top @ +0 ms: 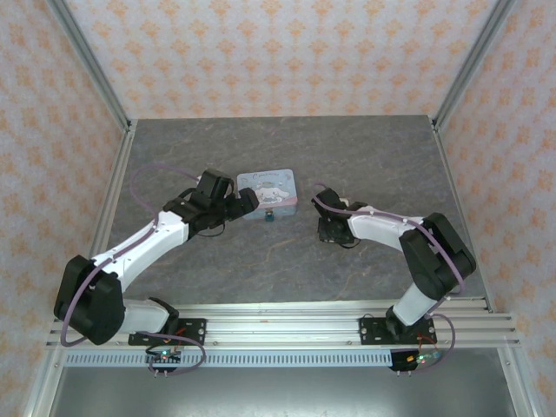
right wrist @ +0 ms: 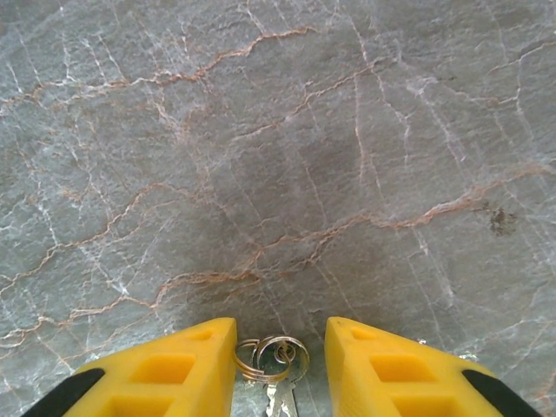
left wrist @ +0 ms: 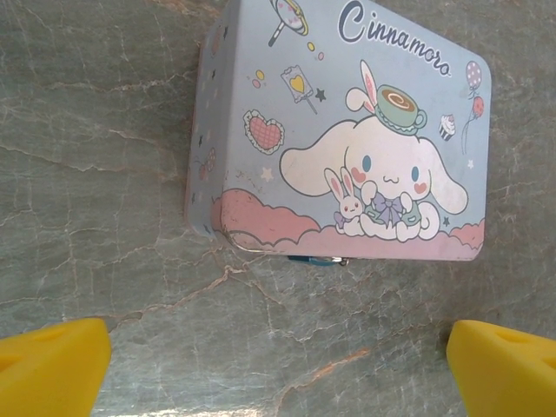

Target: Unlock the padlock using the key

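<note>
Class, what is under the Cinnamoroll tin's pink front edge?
The teal padlock hangs at the tin's front clasp; its body is in plain view from above.

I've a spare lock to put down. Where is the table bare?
Bare table: the far strip between the tin and the back wall, and the near stretch between the two arms. Crowded: round the tin, with the left gripper at its left end, the padlock at its front edge, the right gripper and key to its right.
</note>
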